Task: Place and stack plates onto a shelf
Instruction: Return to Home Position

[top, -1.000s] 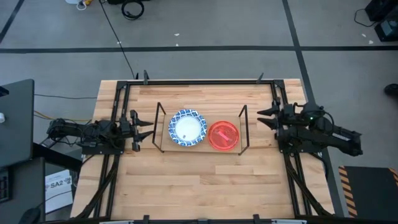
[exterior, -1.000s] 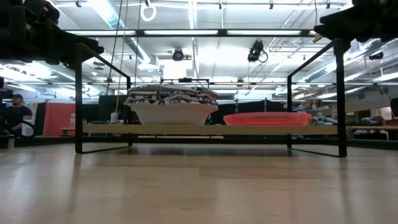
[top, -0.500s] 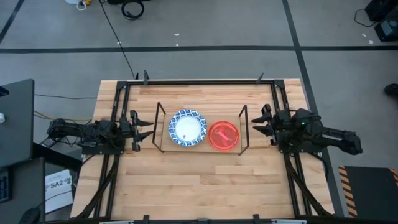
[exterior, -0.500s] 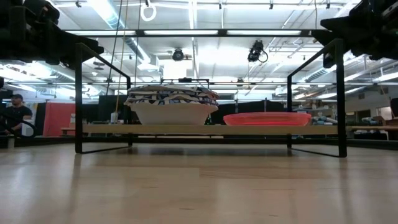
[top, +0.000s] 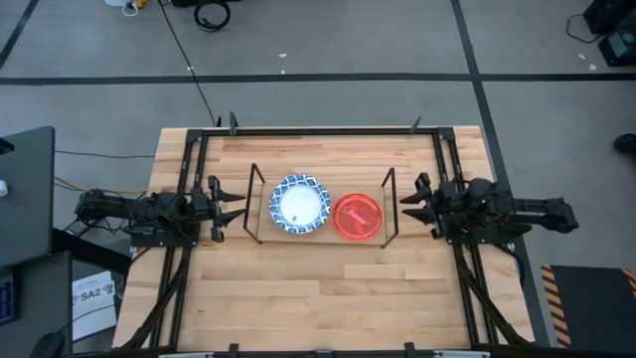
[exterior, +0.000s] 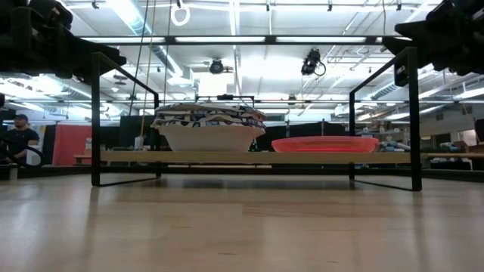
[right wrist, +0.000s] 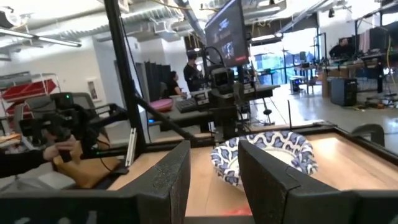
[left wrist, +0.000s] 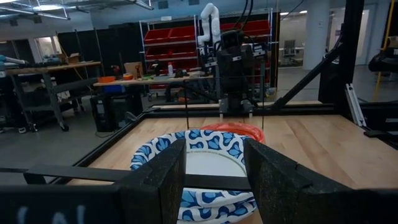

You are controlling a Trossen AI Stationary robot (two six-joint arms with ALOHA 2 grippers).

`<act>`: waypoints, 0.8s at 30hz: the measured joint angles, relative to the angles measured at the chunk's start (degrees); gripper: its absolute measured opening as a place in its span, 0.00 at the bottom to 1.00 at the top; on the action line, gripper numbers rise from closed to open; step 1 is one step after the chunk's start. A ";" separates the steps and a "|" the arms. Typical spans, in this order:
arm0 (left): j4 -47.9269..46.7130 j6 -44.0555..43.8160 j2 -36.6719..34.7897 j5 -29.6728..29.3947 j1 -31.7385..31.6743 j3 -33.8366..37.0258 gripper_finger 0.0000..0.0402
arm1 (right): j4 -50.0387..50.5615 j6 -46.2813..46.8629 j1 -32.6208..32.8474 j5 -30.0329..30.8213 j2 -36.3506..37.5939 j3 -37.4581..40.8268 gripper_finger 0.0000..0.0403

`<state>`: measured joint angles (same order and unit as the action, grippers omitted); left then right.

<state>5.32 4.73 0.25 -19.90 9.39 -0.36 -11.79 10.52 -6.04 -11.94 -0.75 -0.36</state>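
Observation:
A stack of white plates with blue patterned rims [top: 299,205] sits on the left part of the shelf [top: 323,236], and a red-pink plate [top: 357,216] lies on its right part. In the low view the blue-rimmed stack [exterior: 209,126] and red-pink plate [exterior: 325,143] rest on the shelf board [exterior: 257,157]. My left gripper [top: 236,206] is open, just outside the shelf's left wire frame. My right gripper [top: 407,205] is open, just outside the right wire frame. The orange and green plates are out of view.
Black rails [top: 318,130] run along the table's far edge and down both sides. The shelf's wire loops [exterior: 96,121] stand upright at both ends. Bare wood [top: 318,298] stretches from the shelf to the near edge. A person [exterior: 19,136] sits in the room beyond.
My right gripper has moved toward the table's left, closing on the shelf's right wire frame, and slightly toward the near edge. It has stayed open. The plates and the left arm have kept still.

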 joint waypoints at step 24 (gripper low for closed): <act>0.00 0.51 0.00 0.00 -0.02 0.00 0.42 | 10.36 -10.19 10.91 13.59 -0.11 0.00 0.35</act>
<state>5.32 5.23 0.25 -19.90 9.37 -0.36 -1.43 0.32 4.86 1.65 -0.86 -0.36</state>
